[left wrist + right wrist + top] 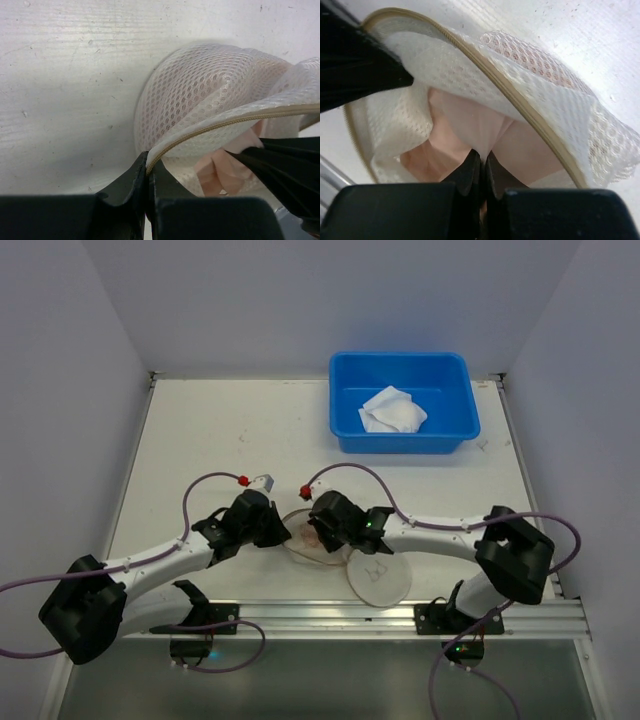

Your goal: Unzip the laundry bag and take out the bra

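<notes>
The left gripper (148,174) has its black jaws pressed together with no gap, pinching the edge of the tan zipper band (225,124), a thin ribbed strip of fine teeth that curves up and away from the fingertips. The right gripper (483,161) is likewise closed tight, its jaws nipping a fold of the bra (462,122), a smooth, soft pale-pink fabric bunched in loose creases (no cup or strap can be made out). Around both sits the laundry bag (200,95), a white, semi-sheer honeycomb mesh pouch, rounded and slightly slumped, with pink showing faintly through its weave. Its mouth gapes open, and the right arm's fingers reach into that opening while the left one's hold the rim at the opposite side. In the overhead view the bag lies between the two wrists near the front of the table (220,430), a matte white, lightly scuffed surface. Its flat round top panel (378,577), marked with a small bra outline, lies folded out on the table just beside the bag. Well apart, at the back, just right of centre, stands a glossy blue tub (455,428) holding a crumpled white cloth (392,410).
</notes>
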### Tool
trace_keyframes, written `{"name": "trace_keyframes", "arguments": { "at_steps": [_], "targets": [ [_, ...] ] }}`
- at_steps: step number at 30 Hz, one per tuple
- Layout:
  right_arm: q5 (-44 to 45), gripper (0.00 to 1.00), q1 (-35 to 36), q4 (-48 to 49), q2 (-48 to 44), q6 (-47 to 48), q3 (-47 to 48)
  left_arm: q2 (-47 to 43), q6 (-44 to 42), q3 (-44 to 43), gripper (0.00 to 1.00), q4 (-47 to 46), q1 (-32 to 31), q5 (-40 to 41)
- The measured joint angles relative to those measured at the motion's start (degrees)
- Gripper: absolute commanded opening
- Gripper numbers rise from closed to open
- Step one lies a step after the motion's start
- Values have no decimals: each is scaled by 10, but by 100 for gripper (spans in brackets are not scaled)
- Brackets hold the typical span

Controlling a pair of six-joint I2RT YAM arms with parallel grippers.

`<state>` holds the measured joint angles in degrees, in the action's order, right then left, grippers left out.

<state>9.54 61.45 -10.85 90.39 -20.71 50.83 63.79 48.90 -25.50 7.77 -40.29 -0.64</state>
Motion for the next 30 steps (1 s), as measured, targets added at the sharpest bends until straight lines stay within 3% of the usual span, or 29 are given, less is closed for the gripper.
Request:
{"name": "trace_keyframes", "arguments": {
  "at_steps": [16,30],
  "targets": [
    [-115,0,-15,81,-344,14,-178,7,0,0,6,-9,-3,-7],
    [-158,0,-30,187,-438,-37,-184,30,11,0,5,-64,-4,-43]
  ]
}}
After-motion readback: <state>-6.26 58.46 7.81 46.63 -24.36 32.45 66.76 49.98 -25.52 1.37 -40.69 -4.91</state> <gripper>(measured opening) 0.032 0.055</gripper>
